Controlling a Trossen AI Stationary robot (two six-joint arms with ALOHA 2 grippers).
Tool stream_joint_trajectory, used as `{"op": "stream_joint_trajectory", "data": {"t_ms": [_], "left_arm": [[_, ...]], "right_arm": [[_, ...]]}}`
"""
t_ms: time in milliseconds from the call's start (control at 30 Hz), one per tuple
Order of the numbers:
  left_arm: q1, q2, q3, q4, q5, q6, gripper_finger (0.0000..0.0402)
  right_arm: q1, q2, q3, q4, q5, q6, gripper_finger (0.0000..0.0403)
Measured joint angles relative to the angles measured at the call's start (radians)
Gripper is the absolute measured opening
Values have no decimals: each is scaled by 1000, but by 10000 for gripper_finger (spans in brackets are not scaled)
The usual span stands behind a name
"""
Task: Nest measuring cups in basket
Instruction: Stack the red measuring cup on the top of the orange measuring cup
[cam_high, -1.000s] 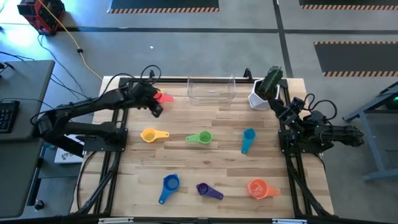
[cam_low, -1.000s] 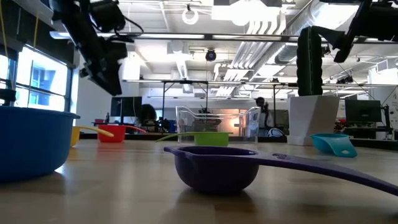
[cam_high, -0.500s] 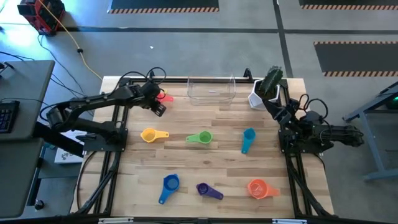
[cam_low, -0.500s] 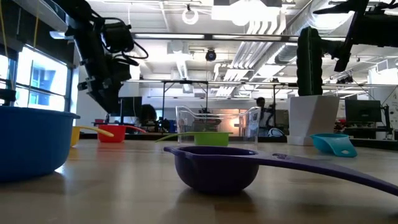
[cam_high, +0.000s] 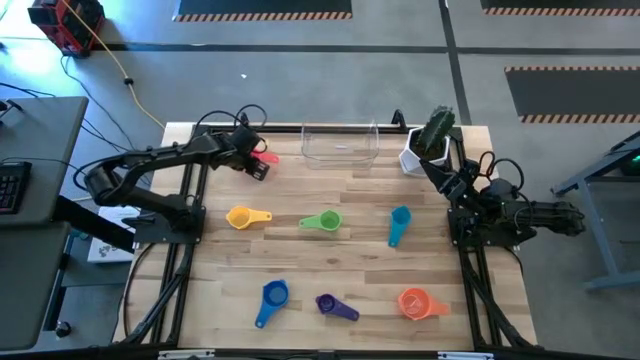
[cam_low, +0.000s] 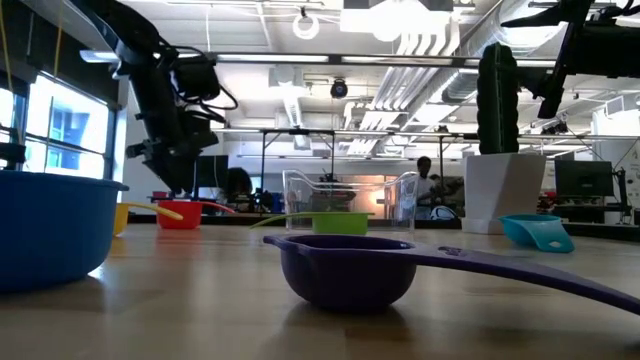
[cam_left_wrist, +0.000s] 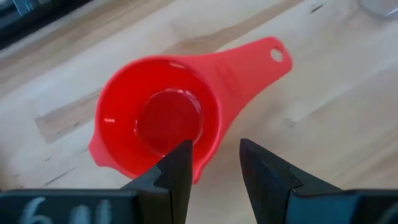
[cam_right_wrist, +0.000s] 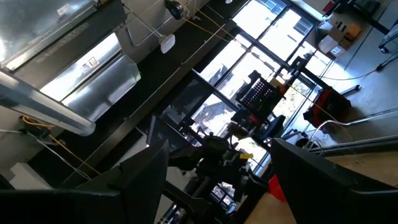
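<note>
Left gripper (cam_high: 257, 168) is hovering w/ fingers parted just above the red measuring cup (cam_left_wrist: 155, 127); in the wrist view we're seeing its two fingertips (cam_left_wrist: 180, 163) straddling the cup's near rim, nothing held, cup sitting upright on the wooden table (cam_high: 350, 250) w/ its flat handle pointing to the right. We can't tell whether the tips are touching the rim.

Clear plastic basket (cam_high: 340, 145) is sitting off to the gripper's right along the same far edge of the table, close by but apart.

Rest of the cups are lying nearer the front than the gripper: yellow cup (cam_high: 243, 216) closest, then green cup (cam_high: 323, 222), teal cup (cam_high: 400, 220), & well apart in the front row the blue cup (cam_high: 272, 296), purple cup (cam_high: 328, 303) and orange cup (cam_high: 415, 301).

Right gripper (cam_high: 440, 172) is waiting at the table's right edge beside the white cactus pot (cam_high: 418, 156), raised, fingers wide apart, holding nothing.

A person (cam_low: 424, 185) is showing in the room beyond the table.
</note>
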Motion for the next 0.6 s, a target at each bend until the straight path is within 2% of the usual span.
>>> {"op": "stream_joint_trajectory", "data": {"t_ms": [233, 433, 600], "left_arm": [[0, 59, 0, 2, -1, 8, 122], [0, 98, 0, 16, -51, 10, 121], [-1, 107, 0, 31, -56, 33, 91]], "right_arm": [[0, 0, 0, -1, 0, 0, 275], [0, 0, 0, -1, 0, 0, 275], [0, 0, 0, -1, 0, 0, 275]]}}
